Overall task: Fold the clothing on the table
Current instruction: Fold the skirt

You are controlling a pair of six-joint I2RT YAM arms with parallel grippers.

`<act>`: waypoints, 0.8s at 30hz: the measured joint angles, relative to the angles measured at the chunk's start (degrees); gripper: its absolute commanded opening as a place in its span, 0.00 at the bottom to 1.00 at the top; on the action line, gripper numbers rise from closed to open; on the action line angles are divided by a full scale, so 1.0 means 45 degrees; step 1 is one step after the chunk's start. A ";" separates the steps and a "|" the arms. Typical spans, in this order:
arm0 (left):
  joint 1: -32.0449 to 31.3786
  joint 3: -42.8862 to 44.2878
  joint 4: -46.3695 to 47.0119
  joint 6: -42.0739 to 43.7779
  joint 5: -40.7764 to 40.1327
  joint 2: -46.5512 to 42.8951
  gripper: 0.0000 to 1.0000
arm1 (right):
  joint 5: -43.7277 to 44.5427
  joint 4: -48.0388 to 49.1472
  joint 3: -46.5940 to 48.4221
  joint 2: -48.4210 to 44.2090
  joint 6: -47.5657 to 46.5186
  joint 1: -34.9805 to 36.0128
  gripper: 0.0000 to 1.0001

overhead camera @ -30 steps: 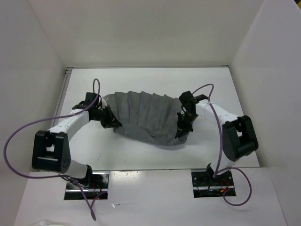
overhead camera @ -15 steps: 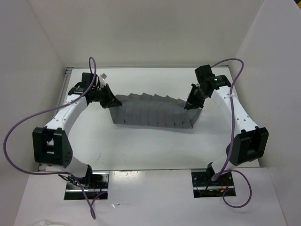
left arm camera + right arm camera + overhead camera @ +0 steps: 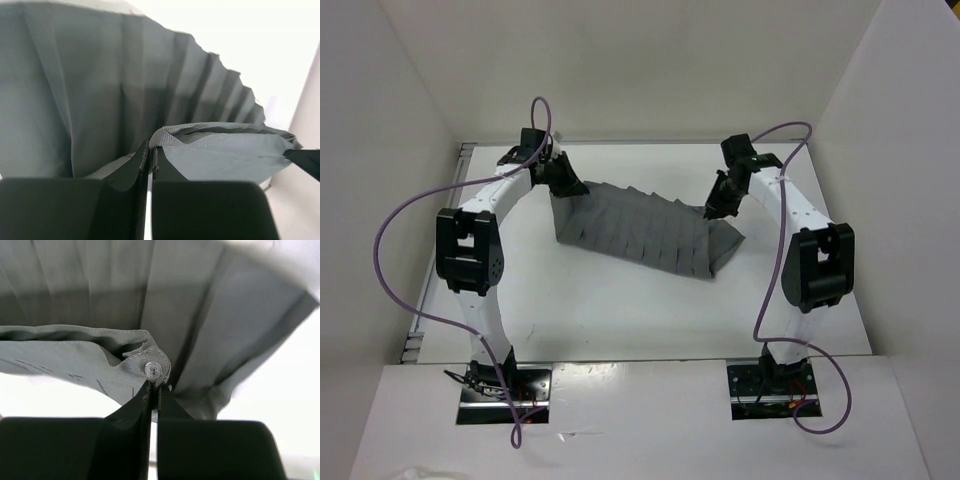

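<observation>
The clothing [image 3: 645,228], a dark grey pleated skirt, hangs stretched between both arms over the far half of the white table [image 3: 620,310], its lower edge trailing on the surface at the right. My left gripper [image 3: 567,187] is shut on the waistband's left end [image 3: 165,132]. On the other end my right gripper [image 3: 713,208] is shut beside a silver snap button [image 3: 153,370]. In both wrist views the pleats [image 3: 100,85] fall away below the waistband [image 3: 65,357].
White walls [image 3: 410,90] enclose the table on the left, back and right. Purple cables [image 3: 395,230] loop from each arm. Both arm bases [image 3: 505,385] sit at the near edge.
Both arms have swung away toward the back of the table, carrying the skirt with them. It went from a sagging bunch to a taut, spread band.
</observation>
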 measured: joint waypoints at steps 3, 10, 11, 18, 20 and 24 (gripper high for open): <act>-0.0010 0.0432 0.0019 0.0010 -0.0194 0.0622 0.00 | 0.0282 0.0301 0.0534 0.0563 -0.0005 -0.0024 0.00; -0.0131 0.2040 0.0563 -0.0092 -0.0408 0.2472 0.24 | 0.1273 0.0928 0.1384 0.1681 0.0005 -0.0049 0.34; -0.0155 0.2448 0.0588 -0.0044 -0.0447 0.2827 0.51 | 0.1428 0.1039 0.1569 0.1933 0.0068 -0.0058 0.48; -0.0180 0.4153 0.0452 0.0000 -0.2191 0.3453 0.99 | 0.2934 0.0913 0.1617 0.2142 0.0005 -0.0209 0.78; -0.0136 0.3517 0.0588 0.0194 -0.2667 0.2506 0.99 | 0.3031 0.0835 0.0899 0.1209 0.0107 -0.0223 0.86; -0.0107 0.1734 0.0704 0.0758 -0.2681 -0.0418 0.44 | 0.2686 0.0481 -0.0933 -0.1190 0.0311 -0.0223 0.87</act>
